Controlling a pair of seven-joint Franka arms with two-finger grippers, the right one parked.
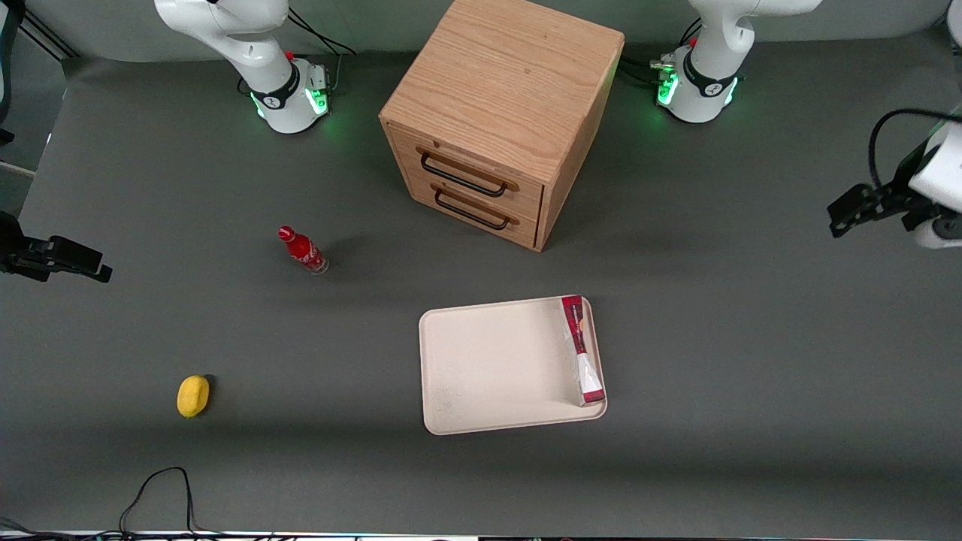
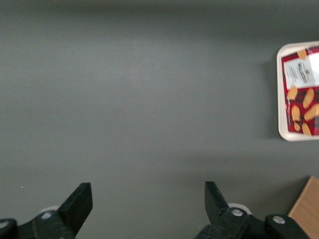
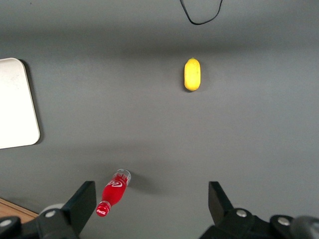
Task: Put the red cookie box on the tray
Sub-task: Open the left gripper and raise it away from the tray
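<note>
Grey bench (image 1: 751, 361) | cookie box (image 1: 582, 348) on tray (image 1: 488, 368), print unreadable | claw (image 2: 147, 206) spread, empty, well apart | cabinet (image 1: 496, 113), bottle (image 1: 302, 250) nearby

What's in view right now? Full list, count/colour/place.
red cookie box: 1, red with white end, lying in the tray along its edge toward the working arm
tray: 1, cream-beige, in front of the cabinet
wooden drawer cabinet: 1, light oak, two drawers, between the arm bases
red bottle: 1, red, toward the parked arm's end
lemon: 1, yellow, nearer the front camera than the bottle
gripper: 1, black, open, above bare table beside the tray
</note>
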